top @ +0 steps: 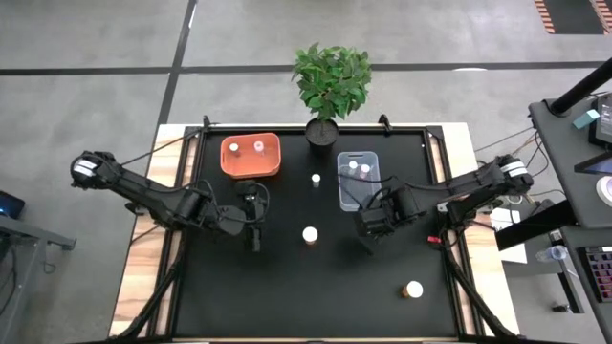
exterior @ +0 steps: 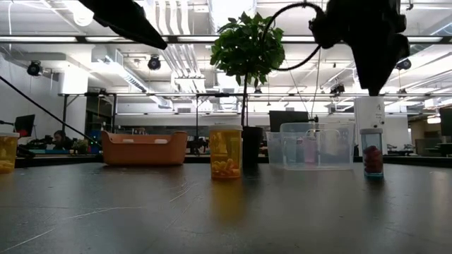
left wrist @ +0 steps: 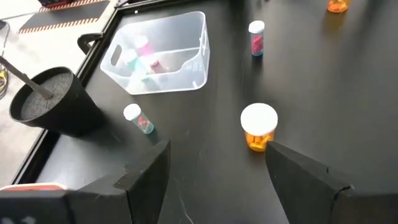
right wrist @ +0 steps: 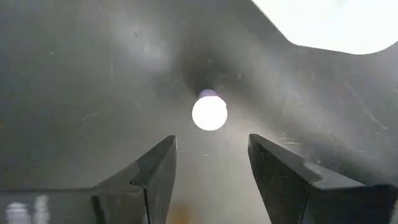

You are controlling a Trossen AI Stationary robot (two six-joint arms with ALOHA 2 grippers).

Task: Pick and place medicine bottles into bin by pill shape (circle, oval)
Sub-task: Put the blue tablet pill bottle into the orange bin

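Black matting covers the worktop (top: pixel 287 296), and the right pincer (right wrist: pixel 211 163) hangs straight above a small white-capped bottle (right wrist: pixel 209 114), looking down on its cap. That is the relation that counts: the bottle stands upright, its long axis running up toward the pincer, and it sits just ahead of the gap between the two fingers, not yet between them. The fingers are parted about halfway and hold nothing. From the low view this looks like the little clear bottle (exterior: pixel 372 152) with dark red pills, standing beside the clear bin (top: pixel 357 180). A short shift forward and a straight drop would seem to put the cap between the fingers.

The left pincer (left wrist: pixel 214 177) hovers wide open and empty on its own side, below the orange bin (top: pixel 251 156). An amber bottle (top: pixel 310 235) with a white cap stands upright mid-worktop, roughly between the two arms and just ahead of the left one. Another tiny bottle (top: pixel 316 179) stands between the bins, and an amber one (top: pixel 412 289) near the front right. Both bins already hold a few bottles. The potted plant (top: pixel 330 86) sits at the back edge.
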